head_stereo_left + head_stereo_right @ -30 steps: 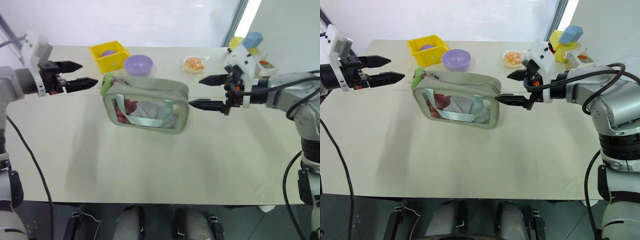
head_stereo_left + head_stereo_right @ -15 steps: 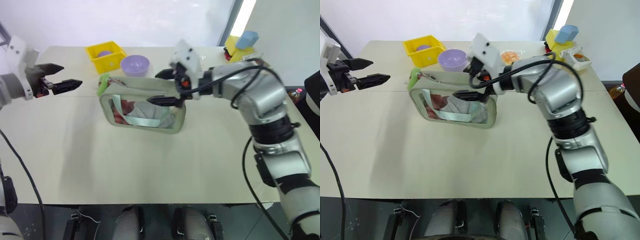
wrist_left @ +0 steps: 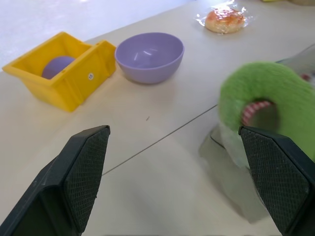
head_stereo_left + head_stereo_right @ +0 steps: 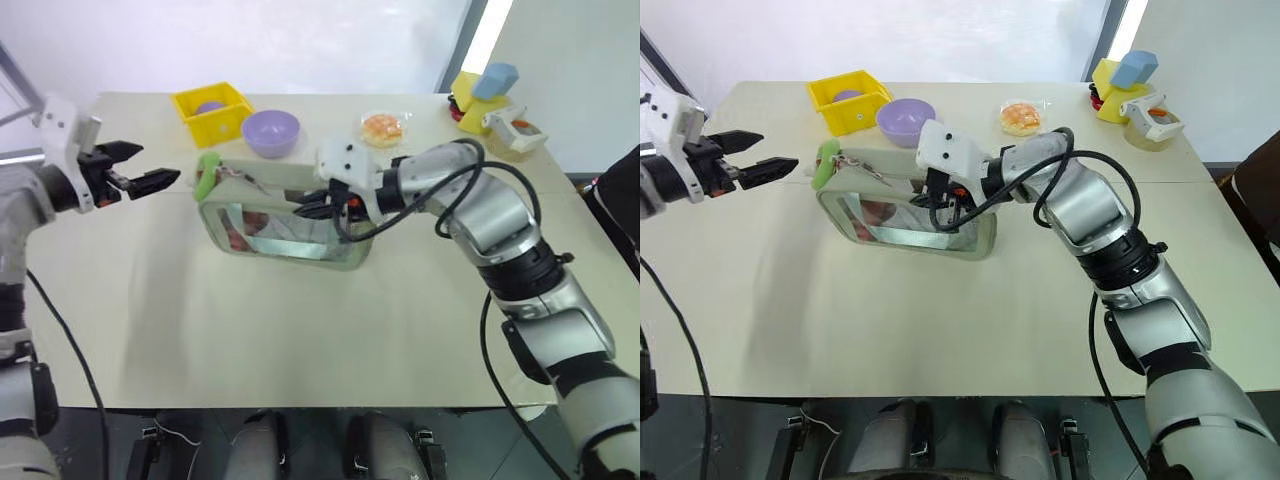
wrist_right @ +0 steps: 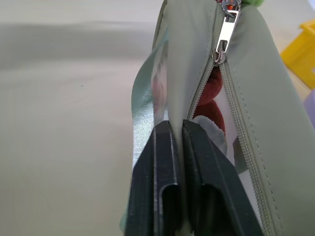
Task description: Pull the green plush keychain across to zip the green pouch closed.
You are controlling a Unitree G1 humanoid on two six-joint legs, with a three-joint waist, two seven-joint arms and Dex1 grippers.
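The green pouch [image 4: 276, 184] stands on its edge on the table, zipper side up, with red and white contents behind its clear side. Its zipper gapes open in the right wrist view, the metal slider [image 5: 222, 43] at the far end. The green plush keychain [image 4: 208, 172], a fuzzy lime ring [image 3: 268, 105], hangs at the pouch's left top corner. My right gripper [image 5: 176, 129] is shut on the pouch's top fabric edge near its middle. My left gripper [image 4: 152, 167] is open, level with the keychain and a little to its left, apart from it.
Behind the pouch are a yellow bin [image 4: 215, 108] holding a purple ball, a purple bowl [image 4: 272, 130] and a wrapped bun [image 4: 382, 128]. A yellow stand with a blue block [image 4: 480, 85] and a tape dispenser [image 4: 510, 132] sit at the far right corner.
My right gripper swung left from beside the pouch onto its top edge and shut on the fabric. My left gripper sank a little, slightly away from the keychain, still open.
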